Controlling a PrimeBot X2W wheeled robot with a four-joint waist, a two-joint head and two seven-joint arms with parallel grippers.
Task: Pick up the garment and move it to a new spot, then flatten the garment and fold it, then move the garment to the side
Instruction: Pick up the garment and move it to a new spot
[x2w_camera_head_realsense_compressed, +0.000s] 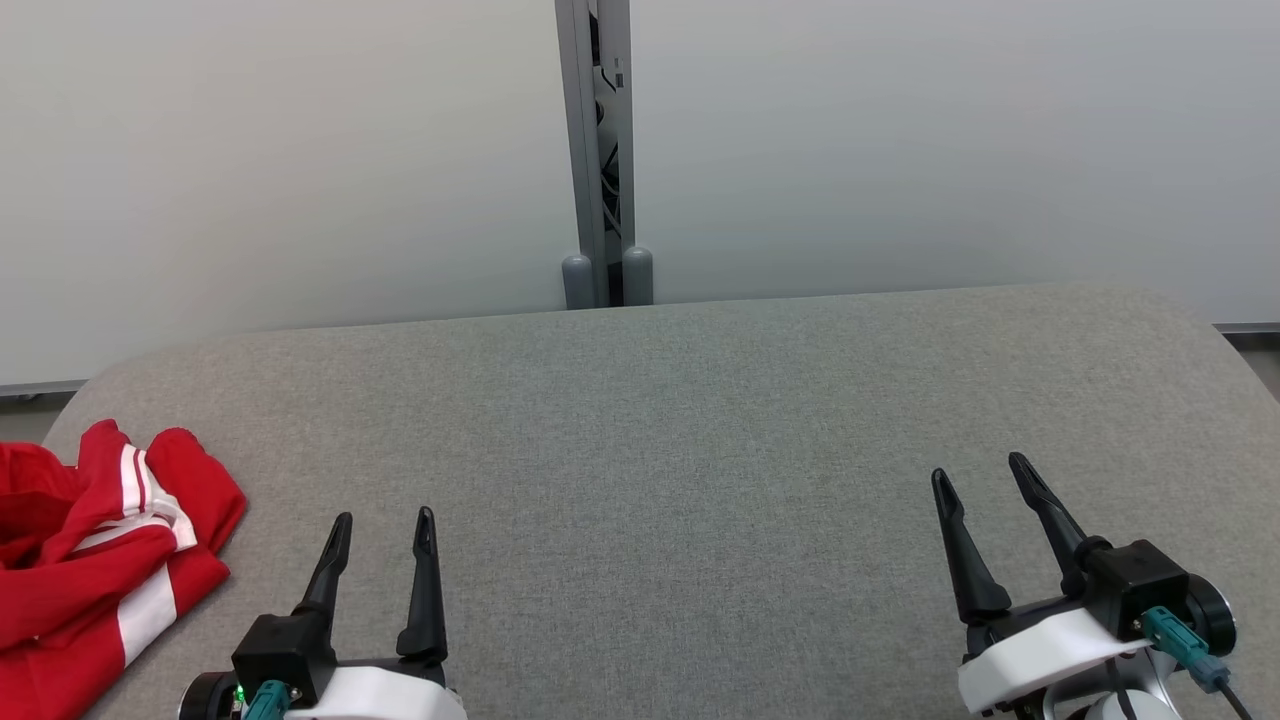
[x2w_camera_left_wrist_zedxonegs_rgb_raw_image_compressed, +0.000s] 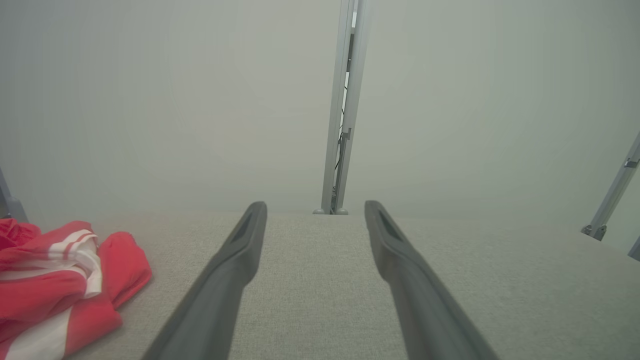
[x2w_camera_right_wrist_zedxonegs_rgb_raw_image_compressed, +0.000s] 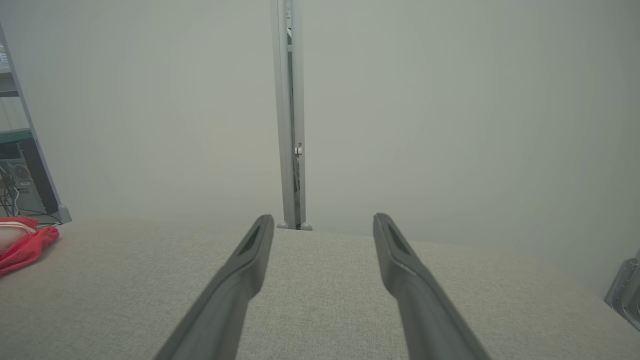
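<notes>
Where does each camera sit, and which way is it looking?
Head view: on the robot's head, looking forward and down at the grey padded table; the left gripper and right gripper show, both open.
Left wrist view: on the left wrist, looking along its own fingers over the table to the pale wall.
Right wrist view: on the right wrist, looking along its own fingers the same way.
Shared: all three see the red garment at the left and the grey post behind the table.

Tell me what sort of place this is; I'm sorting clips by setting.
Probably a lab or office bay: pale partition panels joined by a metal post, a grey cloth-covered table, and cabled equipment beyond the panels.
</notes>
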